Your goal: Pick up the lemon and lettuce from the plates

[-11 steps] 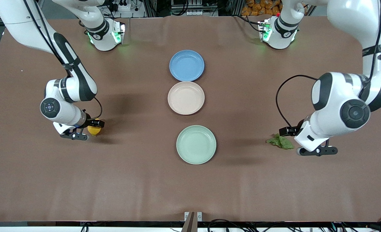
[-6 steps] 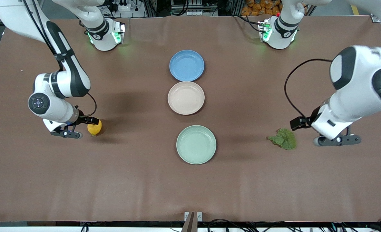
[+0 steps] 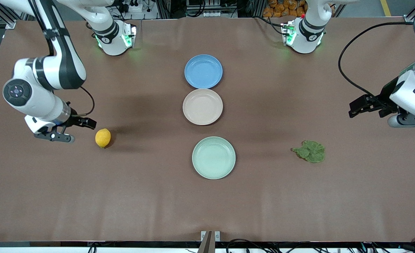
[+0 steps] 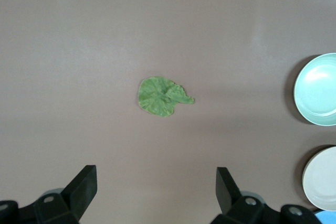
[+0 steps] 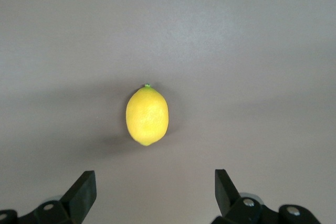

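Observation:
The yellow lemon (image 3: 103, 137) (image 5: 147, 115) lies on the bare brown table toward the right arm's end, off the plates. My right gripper (image 3: 53, 136) (image 5: 155, 192) hangs open and empty beside it, apart from it. The green lettuce (image 3: 311, 151) (image 4: 160, 96) lies flat on the table toward the left arm's end. My left gripper (image 3: 409, 120) (image 4: 156, 192) is open and empty, high over the table at that end, well clear of the leaf. The beige-pink plate (image 3: 202, 106) and the mint plate (image 3: 213, 157) stand empty in the middle.
A blue plate (image 3: 203, 71) stands empty in line with the other two, farther from the front camera. The left wrist view catches the mint plate (image 4: 319, 90) and part of the beige-pink plate (image 4: 323, 179). Both arm bases (image 3: 114, 38) stand along one table edge.
The right gripper opened off the lemon and drew back from it toward its end of the table. The left gripper rose and pulled away from the lettuce, which now shows whole.

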Controlling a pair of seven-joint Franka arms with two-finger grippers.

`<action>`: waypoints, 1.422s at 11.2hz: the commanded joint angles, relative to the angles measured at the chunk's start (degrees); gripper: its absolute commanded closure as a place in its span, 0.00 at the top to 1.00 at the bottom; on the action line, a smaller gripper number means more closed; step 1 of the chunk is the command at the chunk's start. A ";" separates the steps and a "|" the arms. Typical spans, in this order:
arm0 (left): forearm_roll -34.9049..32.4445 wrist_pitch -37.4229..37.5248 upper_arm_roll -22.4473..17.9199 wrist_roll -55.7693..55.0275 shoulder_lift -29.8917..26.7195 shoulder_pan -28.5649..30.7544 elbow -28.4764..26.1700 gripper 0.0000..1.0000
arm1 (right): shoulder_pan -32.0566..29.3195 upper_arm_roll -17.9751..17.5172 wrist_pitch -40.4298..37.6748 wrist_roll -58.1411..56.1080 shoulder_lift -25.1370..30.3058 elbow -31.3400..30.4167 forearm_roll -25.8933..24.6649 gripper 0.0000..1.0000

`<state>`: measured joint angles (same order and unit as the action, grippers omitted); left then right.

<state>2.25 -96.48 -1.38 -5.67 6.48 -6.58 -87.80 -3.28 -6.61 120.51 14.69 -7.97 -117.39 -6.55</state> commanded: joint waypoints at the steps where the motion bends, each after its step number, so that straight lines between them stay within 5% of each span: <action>1: -2.33 1.30 2.17 0.92 -2.96 1.13 -1.50 1.00 | -0.59 -2.00 -6.58 -0.36 5.58 2.24 0.05 1.00; 6: -1.72 5.94 2.17 3.03 -6.39 0.78 -1.23 1.00 | -0.59 -3.41 -11.95 -0.45 13.67 4.96 0.22 1.00; 8: -1.81 9.28 2.17 3.12 -6.92 0.69 -0.71 1.00 | -0.59 -3.59 -17.04 -0.45 14.56 9.09 0.66 1.00; 10: -2.16 9.56 2.17 3.12 -7.19 0.61 -0.36 1.00 | -0.94 -3.41 -18.91 -0.54 16.49 11.91 6.79 1.00; 16: -2.25 9.56 2.17 3.91 -7.36 0.61 0.00 1.00 | -2.43 -3.41 -26.10 -3.87 17.37 19.29 7.34 1.00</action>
<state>1.19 -87.70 0.51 -3.22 0.02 -6.09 -87.81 -4.11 -9.47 98.15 13.01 9.22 -101.52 -0.36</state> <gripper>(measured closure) 0.000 0.000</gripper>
